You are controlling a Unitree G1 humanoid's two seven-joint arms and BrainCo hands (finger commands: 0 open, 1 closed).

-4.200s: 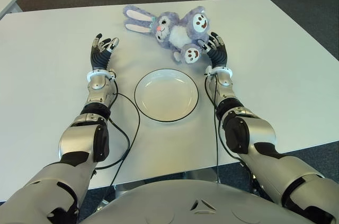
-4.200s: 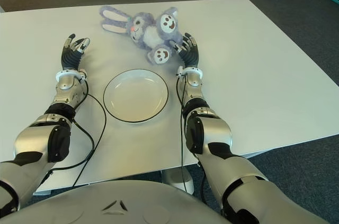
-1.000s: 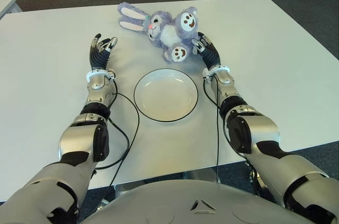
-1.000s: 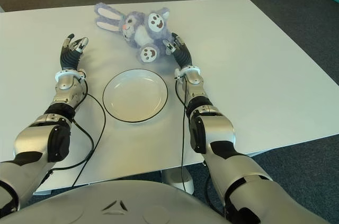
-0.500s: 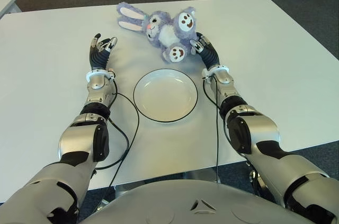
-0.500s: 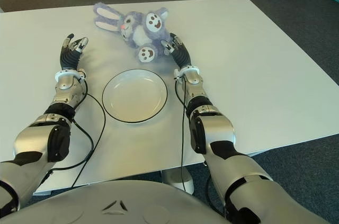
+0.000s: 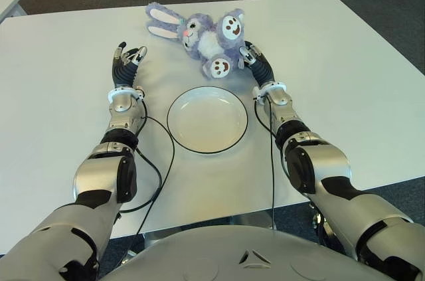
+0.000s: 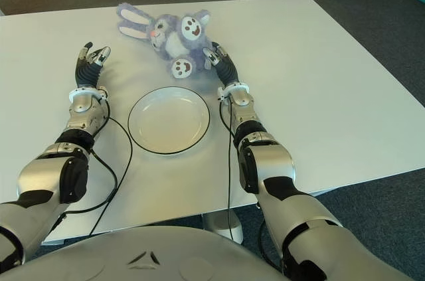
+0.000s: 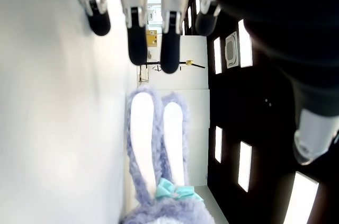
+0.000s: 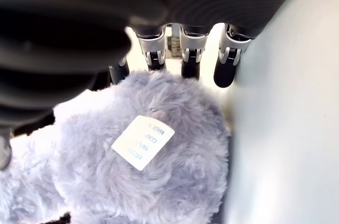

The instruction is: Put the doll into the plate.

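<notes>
Right wrist view shows the right hand (image 7: 255,63) pressed against the doll's (image 7: 202,32) plush leg, fingers (image 10: 224,68) extended and clasping nothing yet. The purple rabbit doll lies on the white surface (image 7: 53,82) just beyond the plate (image 7: 207,119), its feet nearest the rim. A loose hold on soft fur could let the doll slip, or a nudge could push it farther from the plate. The left hand (image 7: 126,63) hovers left of the plate, fingers relaxed and holding nothing. Bare surface lies all around the plate, with the far edge close behind the doll's ears.
</notes>
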